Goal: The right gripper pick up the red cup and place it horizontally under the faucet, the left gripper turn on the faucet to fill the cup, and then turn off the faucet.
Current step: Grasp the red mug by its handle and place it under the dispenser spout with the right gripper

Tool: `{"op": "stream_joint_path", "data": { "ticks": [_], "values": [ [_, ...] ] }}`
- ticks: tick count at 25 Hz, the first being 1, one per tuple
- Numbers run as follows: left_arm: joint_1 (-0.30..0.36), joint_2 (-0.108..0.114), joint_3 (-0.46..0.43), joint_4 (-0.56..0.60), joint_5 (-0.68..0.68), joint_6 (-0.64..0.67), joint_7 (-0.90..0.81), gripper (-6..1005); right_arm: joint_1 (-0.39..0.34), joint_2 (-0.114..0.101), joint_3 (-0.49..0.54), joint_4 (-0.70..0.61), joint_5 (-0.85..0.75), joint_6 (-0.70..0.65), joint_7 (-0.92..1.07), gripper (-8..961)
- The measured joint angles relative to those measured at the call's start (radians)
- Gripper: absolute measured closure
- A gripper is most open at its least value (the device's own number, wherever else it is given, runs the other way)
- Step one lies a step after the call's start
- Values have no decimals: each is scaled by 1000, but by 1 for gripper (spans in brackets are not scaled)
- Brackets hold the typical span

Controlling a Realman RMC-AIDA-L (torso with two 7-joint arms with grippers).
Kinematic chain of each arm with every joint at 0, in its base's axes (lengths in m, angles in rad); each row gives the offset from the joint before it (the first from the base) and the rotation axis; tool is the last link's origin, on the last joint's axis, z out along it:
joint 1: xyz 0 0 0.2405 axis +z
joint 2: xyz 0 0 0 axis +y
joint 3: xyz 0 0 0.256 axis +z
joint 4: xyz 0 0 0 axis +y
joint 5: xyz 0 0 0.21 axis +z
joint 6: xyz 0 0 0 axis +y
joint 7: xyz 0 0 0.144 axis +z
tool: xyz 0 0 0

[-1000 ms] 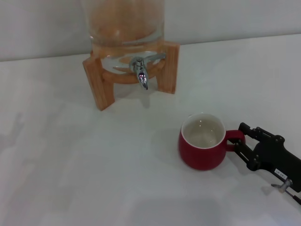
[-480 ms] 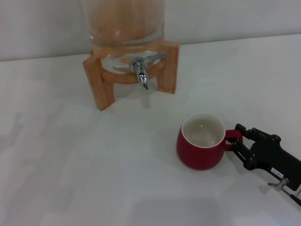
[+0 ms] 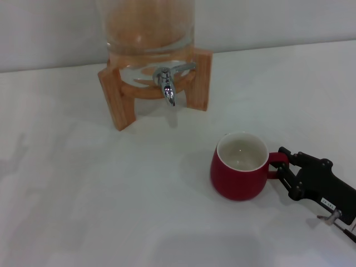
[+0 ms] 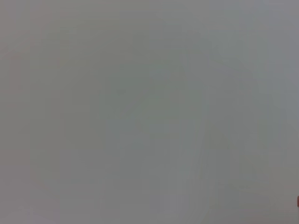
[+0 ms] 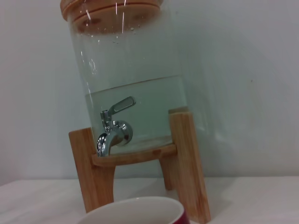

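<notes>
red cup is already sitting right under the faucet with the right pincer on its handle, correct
Not quite. The red cup is not under the faucet; in the head view it stands on the table nearer the robot and off to its right. The rest holds: the right pincer is at the cup's handle.

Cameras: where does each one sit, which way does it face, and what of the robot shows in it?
Head view: from the head, looking forward and down at the white table; the right gripper sits at the red cup handle, with the faucet beyond.
Left wrist view: only a blank grey surface; no robot part shows.
Right wrist view: low behind the cup rim, facing the faucet and the glass dispenser on its wooden stand; no fingers show.
Shared by head and right wrist views: cup, faucet, dispenser, stand.
</notes>
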Motion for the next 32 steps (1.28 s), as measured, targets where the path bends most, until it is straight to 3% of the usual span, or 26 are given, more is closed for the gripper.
{"op": "stream_joint_path", "data": {
  "ticks": [3,32],
  "values": [
    [-1,0,0,0,0,0,0,124,1,0,1,-2,0,0,1,748],
    [-13,2,0,-8,0,-7,0,123,41,0,-14,-37,-3,26,0,763]
  ]
}}
